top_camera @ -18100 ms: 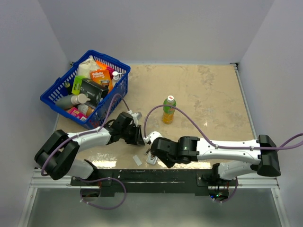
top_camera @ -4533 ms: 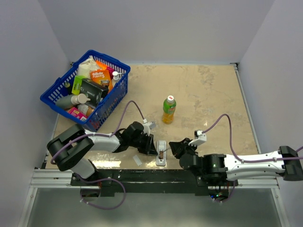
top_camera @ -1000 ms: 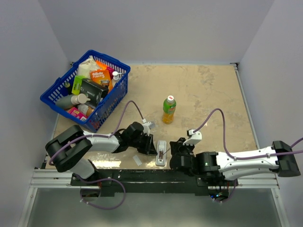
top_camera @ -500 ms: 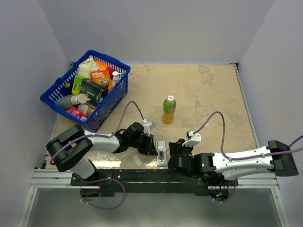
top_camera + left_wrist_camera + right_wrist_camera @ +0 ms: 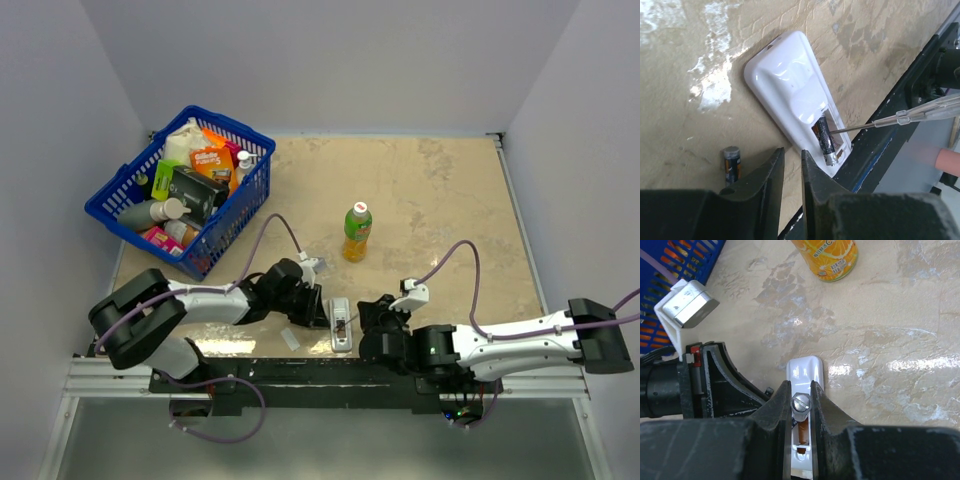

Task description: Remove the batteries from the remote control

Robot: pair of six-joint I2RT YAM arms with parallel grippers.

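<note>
At the near edge: one battery out, one in the remote

On the beige stone-patterned table (image 5: 450,190), a blue plastic basket (image 5: 232,215) of groceries sits far left and a white-capped orange drink bottle (image 5: 356,232) stands mid-table. Between my claws, the slim white plastic remote control (image 5: 790,95) lies back-up, its compartment open. My right claw (image 5: 800,388) is clamped on a thin clear-handled screwdriver (image 5: 912,115), whose tip reaches into the compartment beside the dark cylindrical battery (image 5: 825,140) inside. My left claw (image 5: 792,162), jaws narrowly apart and empty, sits just left of the remote, near a second battery (image 5: 732,164) loose on the table.
</note>
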